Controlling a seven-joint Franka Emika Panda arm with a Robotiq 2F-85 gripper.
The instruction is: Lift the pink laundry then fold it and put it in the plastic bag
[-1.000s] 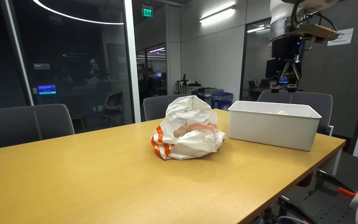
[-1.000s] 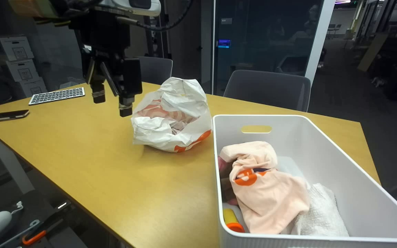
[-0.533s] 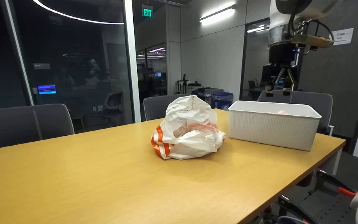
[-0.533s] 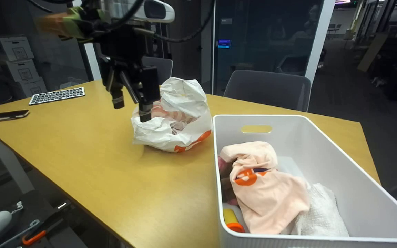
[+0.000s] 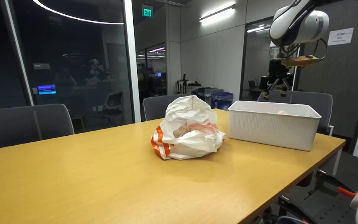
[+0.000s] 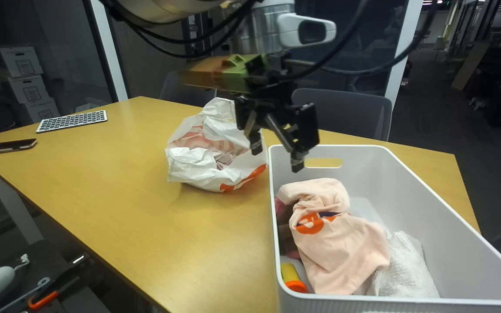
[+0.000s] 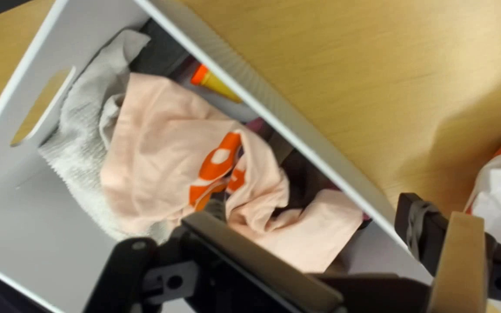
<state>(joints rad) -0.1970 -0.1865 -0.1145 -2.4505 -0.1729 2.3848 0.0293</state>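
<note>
One gripper (image 5: pixel 274 93), jaws spread, empty, upper right in an exterior view | pink laundry (image 6: pixel 342 256) inside white bin (image 6: pixel 372 174), lower right in an exterior view | wrist view: laundry mid-frame, likely light, limp; judged best hold, bunched folds (image 7: pixel 255 214), lower centre

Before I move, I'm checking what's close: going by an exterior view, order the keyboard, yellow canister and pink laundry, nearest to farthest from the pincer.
1. Pink laundry: in the white bin, below the pincer.
2. Yellow canister: bin's lower-left corner in the picture.
3. Keyboard: on the table, at picture left.
</note>
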